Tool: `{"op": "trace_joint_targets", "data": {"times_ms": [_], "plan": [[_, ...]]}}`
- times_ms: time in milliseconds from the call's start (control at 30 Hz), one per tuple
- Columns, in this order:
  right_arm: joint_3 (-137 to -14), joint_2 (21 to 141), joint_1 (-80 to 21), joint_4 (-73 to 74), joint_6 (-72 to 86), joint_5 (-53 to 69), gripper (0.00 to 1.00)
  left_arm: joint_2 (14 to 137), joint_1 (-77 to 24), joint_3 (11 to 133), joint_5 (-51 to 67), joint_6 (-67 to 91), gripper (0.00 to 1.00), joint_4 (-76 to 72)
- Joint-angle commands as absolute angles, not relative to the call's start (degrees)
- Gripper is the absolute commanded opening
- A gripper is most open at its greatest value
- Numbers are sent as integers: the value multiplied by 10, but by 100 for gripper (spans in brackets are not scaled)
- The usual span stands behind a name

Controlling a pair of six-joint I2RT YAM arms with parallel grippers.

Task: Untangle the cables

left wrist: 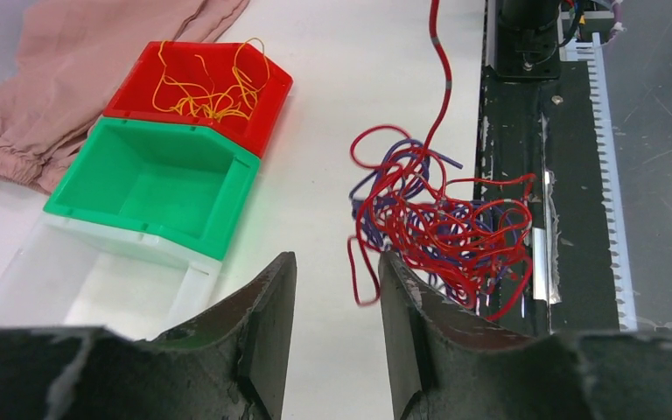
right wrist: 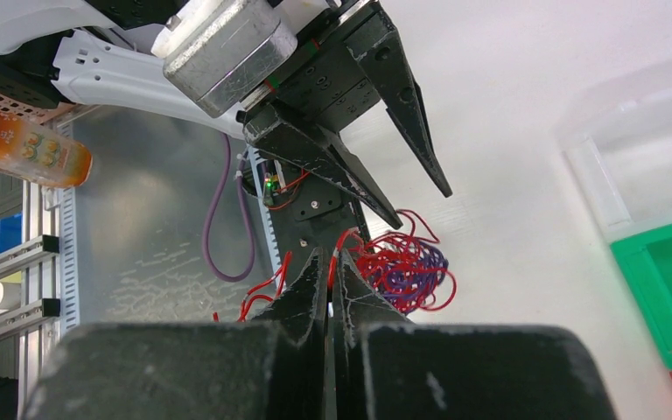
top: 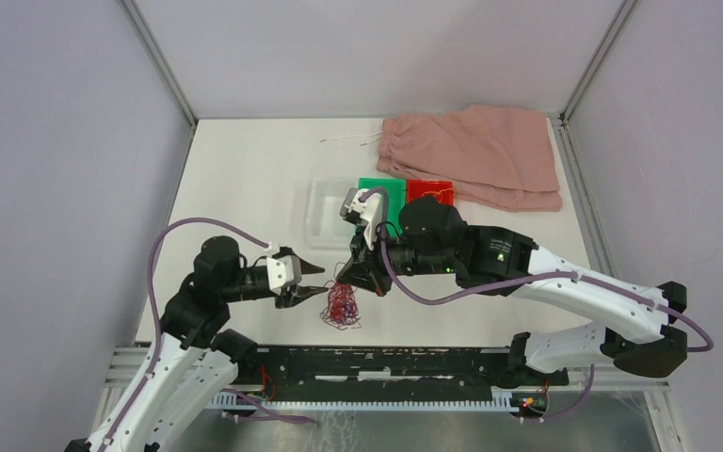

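Right fingers (right wrist: 302,297): black, pressed together, pinching one red strand (left wrist: 440,70) at their tips.
Right gripper (top: 344,276): hangs well above the near edge of the white table (top: 245,169), directly over the tangle.
Left fingers (left wrist: 267,306): black, spread apart, with nothing between them.
Left gripper (top: 318,281): lower than the right one, its tips pointing at the tangle from just beside it.
Clump of thin red and dark blue-purple cables (left wrist: 455,227): hangs in the air from the right gripper, below both grippers; the pinched strand rises taut from it.
Loose yellow-orange wires (left wrist: 210,87): lie inside the red plastic bin (left wrist: 267,114), well apart from the clump.
Green plastic bin (left wrist: 227,219): touches the red bin on one side.
Clear plastic tray (left wrist: 192,289): touches the green bin's other side.
Pink drawstring cloth (top: 480,151): lies at the far right corner, beyond the bins.
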State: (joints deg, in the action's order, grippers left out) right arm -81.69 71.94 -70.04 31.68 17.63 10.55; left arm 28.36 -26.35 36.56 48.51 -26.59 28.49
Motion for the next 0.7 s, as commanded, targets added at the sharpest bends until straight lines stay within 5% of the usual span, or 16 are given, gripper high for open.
{"op": "trace_joint_targets", "data": {"times_ms": [0, 233, 467, 667], "plan": [[-841, 705, -703, 277, 181, 114, 0, 280, -264, 364, 469, -288, 49, 254], [-845, 709, -703, 265, 190, 121, 0, 277, -265, 346, 528, -205, 51, 230], [-847, 709, -703, 261, 196, 124, 0, 257, -264, 333, 472, -212, 5, 188], [-831, 701, -703, 256, 201, 124, 0, 244, -265, 328, 407, -165, 3, 118]]}}
